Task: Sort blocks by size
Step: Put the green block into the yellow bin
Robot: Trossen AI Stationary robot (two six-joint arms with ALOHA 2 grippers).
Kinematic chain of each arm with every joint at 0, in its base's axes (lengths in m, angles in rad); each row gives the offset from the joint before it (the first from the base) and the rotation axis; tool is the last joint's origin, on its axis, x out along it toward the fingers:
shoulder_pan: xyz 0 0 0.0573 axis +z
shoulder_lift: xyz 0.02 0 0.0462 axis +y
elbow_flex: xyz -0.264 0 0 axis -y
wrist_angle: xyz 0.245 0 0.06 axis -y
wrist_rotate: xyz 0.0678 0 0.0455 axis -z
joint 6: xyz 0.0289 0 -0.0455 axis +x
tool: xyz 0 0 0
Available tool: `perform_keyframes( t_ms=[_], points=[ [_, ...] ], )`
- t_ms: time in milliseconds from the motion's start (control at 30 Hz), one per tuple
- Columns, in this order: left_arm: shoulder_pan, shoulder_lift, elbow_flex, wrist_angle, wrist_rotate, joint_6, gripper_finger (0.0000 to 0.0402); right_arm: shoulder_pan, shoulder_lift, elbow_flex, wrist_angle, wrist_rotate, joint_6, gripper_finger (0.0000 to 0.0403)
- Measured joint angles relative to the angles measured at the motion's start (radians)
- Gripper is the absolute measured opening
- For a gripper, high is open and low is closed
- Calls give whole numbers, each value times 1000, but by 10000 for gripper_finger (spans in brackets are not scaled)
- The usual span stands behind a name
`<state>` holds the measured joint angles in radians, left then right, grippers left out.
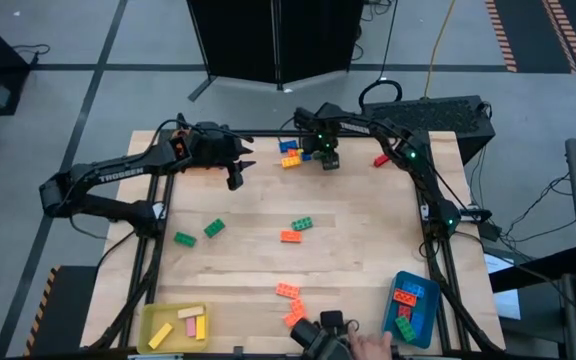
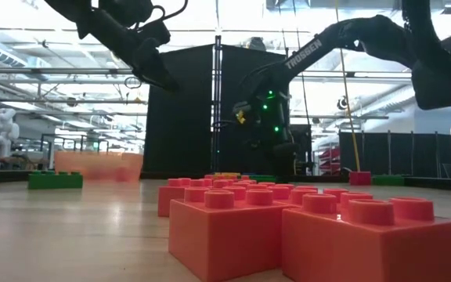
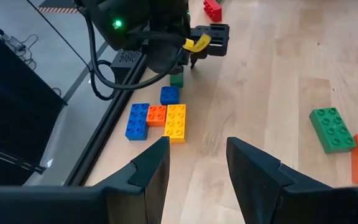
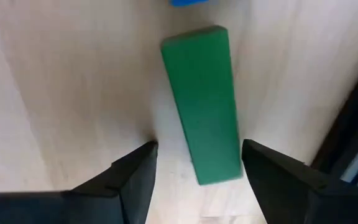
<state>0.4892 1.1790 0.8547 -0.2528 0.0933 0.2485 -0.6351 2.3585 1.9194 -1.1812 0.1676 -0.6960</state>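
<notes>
A: Where's the right gripper?
B: Top centre of the overhead frame, fingers spread astride 1 green block (not gripping).
A: Left gripper?
B: Upper left, hovering unclenched, empty.

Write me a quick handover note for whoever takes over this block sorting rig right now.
Right gripper: open, fingers either side of a green block at the far edge, nothing gripped yet.
Left gripper: open, empty, raised above the far left of the table.
Done: several blocks sit in the yellow tray and blue tray.
Left: the blue, orange and yellow cluster, a red block, and loose green and orange blocks mid-table.
</notes>
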Motion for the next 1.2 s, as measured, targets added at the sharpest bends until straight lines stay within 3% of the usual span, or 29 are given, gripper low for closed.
perform_keyframes(
  t_ms=[167,500,733,1033,1200],
  points=[
    [-1,0,0,-4,0,-5,161,6,0,0,-6,-9,41,207],
    [-9,0,0,-17,-1,-26,161,3,0,0,-12,-75,181,87],
    [-37,0,-5,-45,-1,-33,161,6,-35,-2,13,-142,212,92],
    [-45,-55,-77,-29,-42,-28,161,10,-200,-3,40,-301,250,93],
    [-73,-130,-130,12,-47,75,161,36,-301,-91,95,-556,274,93]
  ],
)
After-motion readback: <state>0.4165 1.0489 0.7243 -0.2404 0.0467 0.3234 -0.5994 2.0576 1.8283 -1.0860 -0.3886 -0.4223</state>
